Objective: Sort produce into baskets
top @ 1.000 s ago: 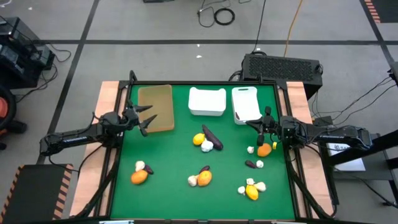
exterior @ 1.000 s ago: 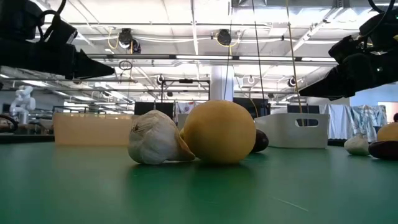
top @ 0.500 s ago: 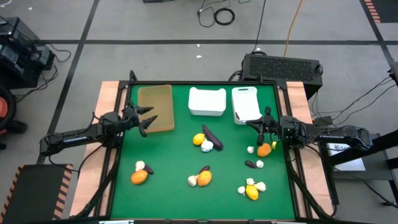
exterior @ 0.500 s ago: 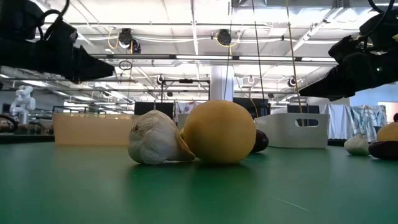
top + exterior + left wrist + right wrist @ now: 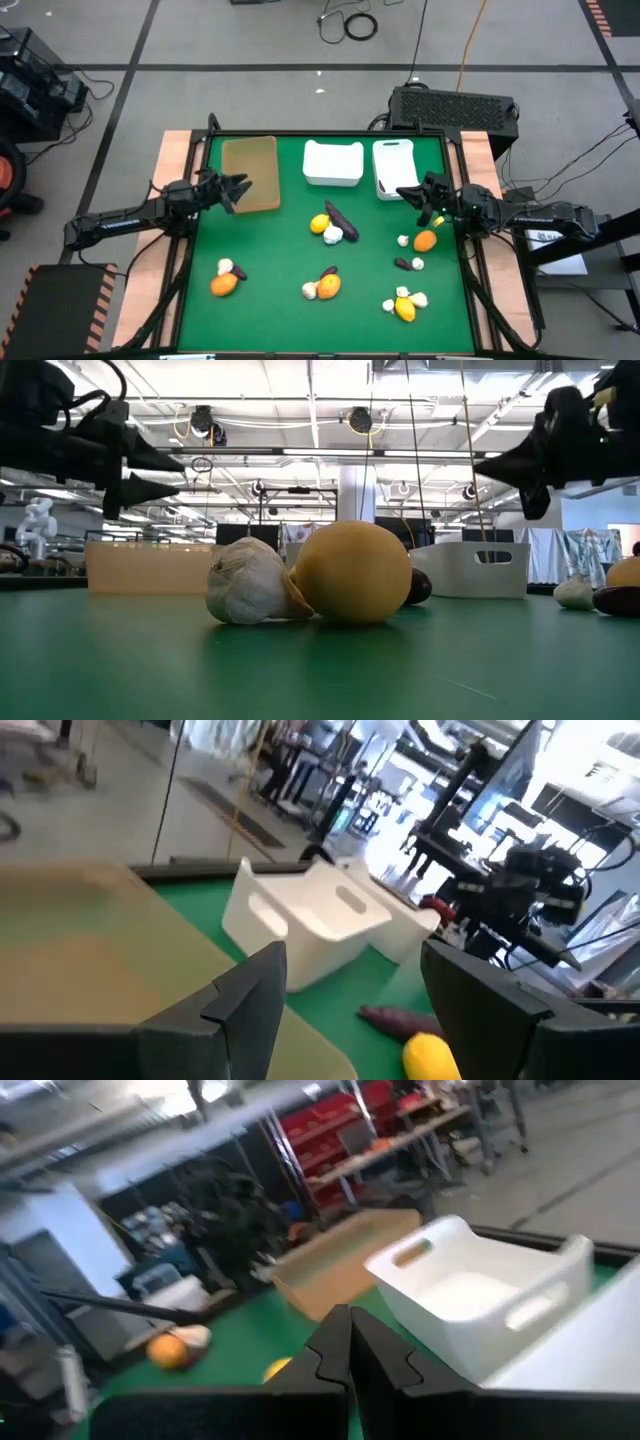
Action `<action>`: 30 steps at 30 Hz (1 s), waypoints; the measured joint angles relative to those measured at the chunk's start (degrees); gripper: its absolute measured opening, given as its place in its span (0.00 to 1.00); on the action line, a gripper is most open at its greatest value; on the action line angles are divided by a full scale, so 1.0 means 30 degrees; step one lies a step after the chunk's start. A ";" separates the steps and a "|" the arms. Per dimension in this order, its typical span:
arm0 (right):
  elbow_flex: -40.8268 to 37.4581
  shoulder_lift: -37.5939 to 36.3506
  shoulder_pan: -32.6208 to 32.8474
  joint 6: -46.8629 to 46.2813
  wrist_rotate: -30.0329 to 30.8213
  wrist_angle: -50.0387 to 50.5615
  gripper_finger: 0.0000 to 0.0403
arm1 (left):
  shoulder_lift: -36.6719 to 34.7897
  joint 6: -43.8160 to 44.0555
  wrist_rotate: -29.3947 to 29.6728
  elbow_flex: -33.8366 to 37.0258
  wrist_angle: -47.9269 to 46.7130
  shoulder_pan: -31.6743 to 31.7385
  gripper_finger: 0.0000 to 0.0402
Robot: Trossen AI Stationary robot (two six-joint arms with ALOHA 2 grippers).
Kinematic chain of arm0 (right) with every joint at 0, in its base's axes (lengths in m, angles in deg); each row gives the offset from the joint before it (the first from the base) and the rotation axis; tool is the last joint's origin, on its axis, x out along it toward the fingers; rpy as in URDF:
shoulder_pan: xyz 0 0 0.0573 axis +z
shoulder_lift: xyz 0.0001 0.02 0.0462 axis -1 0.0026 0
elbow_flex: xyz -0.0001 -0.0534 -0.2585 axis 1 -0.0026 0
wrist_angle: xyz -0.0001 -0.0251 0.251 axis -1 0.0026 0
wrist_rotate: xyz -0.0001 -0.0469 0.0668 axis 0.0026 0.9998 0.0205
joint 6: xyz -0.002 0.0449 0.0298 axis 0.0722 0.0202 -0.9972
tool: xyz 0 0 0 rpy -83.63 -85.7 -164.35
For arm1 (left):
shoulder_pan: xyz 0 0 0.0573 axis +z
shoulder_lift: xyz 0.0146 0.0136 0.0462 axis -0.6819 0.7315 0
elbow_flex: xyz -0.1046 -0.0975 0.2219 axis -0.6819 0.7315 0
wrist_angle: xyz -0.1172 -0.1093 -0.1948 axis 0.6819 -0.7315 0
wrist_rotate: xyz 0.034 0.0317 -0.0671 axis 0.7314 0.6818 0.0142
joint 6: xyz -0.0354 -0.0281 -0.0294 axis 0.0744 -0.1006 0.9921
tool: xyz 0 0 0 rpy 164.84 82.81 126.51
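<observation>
My left gripper (image 5: 237, 187) is open and empty above the near left part of the tan tray (image 5: 250, 172); its wrist view (image 5: 350, 960) looks across the tray to a white bin (image 5: 300, 915). My right gripper (image 5: 412, 193) is shut and empty, level, beside the near end of the right white bin (image 5: 394, 167). The other white bin (image 5: 333, 162) stands between tray and bin. An orange fruit (image 5: 425, 240) and a garlic bulb (image 5: 404, 240) lie on the mat near the right gripper. A yellow fruit (image 5: 320, 223), an eggplant (image 5: 340, 216) and garlic (image 5: 333, 235) lie mid-table.
More produce lies in clusters on the green mat: near left (image 5: 223, 284), near centre (image 5: 327, 285), near right (image 5: 404, 308), and an eggplant with garlic (image 5: 408, 264). A small dark piece (image 5: 381, 185) lies in the right bin. The low view is filled by garlic (image 5: 250, 582) and a yellow fruit (image 5: 352, 572).
My right gripper has risen from above the orange fruit, gone a little toward the far edge, and tipped from slanting down to about level. My left gripper has turned at the wrist over the tan tray, staying in place. No produce has moved.
</observation>
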 joint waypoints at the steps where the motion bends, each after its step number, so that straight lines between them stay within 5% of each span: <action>1: 0.0000 -0.0004 0.0071 -0.0004 -0.0014 -0.0276 0.00 | 0.0051 -0.0054 -0.0514 -0.0003 0.0017 0.0000 0.60; 7: 0.0000 0.0003 0.0519 0.0500 -0.0034 -0.1574 0.00 | 0.0548 -0.0988 -0.4789 -0.0377 0.0128 -0.0045 0.60; 13: 0.0007 0.0632 0.0929 0.1727 -0.1014 -0.3215 0.00 | 0.3044 -0.2603 -0.5170 -0.2812 0.0363 -0.0884 0.60; 26: 0.0007 0.3721 0.1818 0.3383 -0.0917 -0.6343 0.00 | 1.6005 -0.7545 -0.3167 -1.0568 -0.0321 -0.4320 0.60; 30: 0.0015 0.4110 0.1818 0.3522 0.1295 -0.6499 0.00 | 1.9765 -1.0008 -0.2155 -1.3348 -0.1580 -0.4929 0.60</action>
